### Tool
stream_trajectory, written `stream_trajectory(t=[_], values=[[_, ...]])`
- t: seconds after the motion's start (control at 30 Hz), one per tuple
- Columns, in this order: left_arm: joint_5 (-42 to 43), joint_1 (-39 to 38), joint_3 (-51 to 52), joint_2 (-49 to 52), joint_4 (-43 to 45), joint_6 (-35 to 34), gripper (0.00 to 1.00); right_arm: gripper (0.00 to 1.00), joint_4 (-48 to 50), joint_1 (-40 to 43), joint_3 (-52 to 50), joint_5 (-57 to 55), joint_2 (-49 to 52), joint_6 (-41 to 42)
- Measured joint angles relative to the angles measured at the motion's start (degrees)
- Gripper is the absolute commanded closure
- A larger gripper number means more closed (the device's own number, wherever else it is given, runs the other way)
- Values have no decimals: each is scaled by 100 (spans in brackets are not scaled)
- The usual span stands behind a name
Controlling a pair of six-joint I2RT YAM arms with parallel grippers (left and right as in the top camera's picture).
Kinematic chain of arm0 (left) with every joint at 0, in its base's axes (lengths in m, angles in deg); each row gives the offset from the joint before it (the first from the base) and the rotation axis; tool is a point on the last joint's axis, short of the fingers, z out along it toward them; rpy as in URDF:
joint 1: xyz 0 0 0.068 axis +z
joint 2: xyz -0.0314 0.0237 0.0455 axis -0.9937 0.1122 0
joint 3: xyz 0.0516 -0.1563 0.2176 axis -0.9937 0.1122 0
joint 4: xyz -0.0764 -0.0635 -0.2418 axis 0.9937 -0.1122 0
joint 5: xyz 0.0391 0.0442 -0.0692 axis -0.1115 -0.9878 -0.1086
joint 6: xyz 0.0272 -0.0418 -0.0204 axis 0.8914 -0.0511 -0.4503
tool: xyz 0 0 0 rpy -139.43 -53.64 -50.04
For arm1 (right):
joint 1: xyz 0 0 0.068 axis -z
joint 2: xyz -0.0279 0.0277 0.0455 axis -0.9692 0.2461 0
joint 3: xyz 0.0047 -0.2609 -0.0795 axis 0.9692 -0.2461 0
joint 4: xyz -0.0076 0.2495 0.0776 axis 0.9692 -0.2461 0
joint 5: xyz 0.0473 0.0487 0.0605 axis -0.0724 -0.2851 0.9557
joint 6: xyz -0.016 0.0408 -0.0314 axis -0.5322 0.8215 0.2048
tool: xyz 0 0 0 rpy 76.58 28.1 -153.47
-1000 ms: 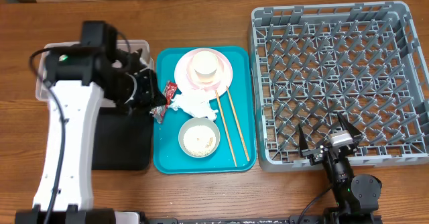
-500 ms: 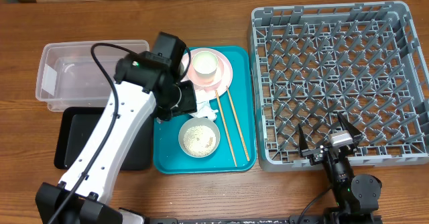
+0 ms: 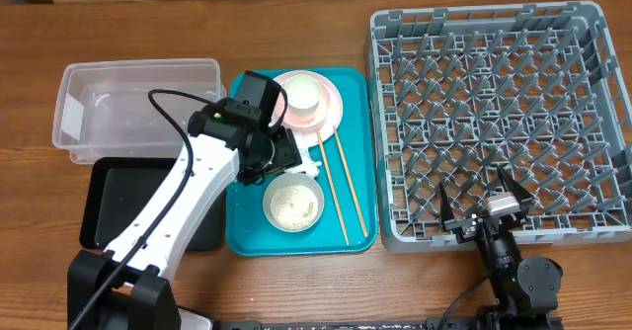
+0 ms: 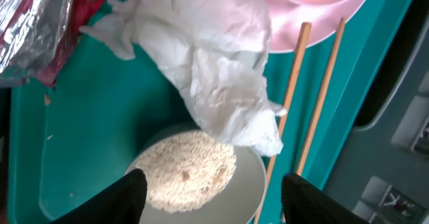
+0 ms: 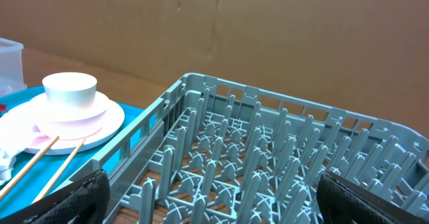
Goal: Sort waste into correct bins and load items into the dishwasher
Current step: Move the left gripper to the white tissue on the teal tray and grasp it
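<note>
Overhead straight down, left wrist close, right wrist low, sharing plate (image 5: 100, 120)

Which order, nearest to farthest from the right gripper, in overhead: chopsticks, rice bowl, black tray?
1. chopsticks: right side of the teal tray, nearest the right gripper.
2. rice bowl: front centre of the teal tray, just left of the chopsticks.
3. black tray: far left, beyond the teal tray.
</note>
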Motion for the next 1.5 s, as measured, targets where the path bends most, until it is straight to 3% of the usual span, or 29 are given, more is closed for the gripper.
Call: stream_trajectory(t=[0.27, 0.53, 0.9, 1.07, 1.27, 1.5], values=[[-216, 0, 326, -2, 708, -68, 37, 0, -4, 0, 0, 0, 0, 0], [-282, 0, 396, 35, 826, -129, 35, 0, 0, 0, 0, -2, 0, -2], [-304, 0, 398, 981, 1099, -149, 38, 0, 4, 0, 0, -2, 0, 0], [-304, 0, 400, 1388, 1099, -151, 55, 0, 0, 0, 0, 0, 0, 0], [-302, 0, 402, 1438, 1211, -192, 96, 0, 2, 0, 0, 0, 0, 0], [-306, 0, 116, 1438, 914, -105, 96, 0, 2, 0, 0, -2, 0, 0]])
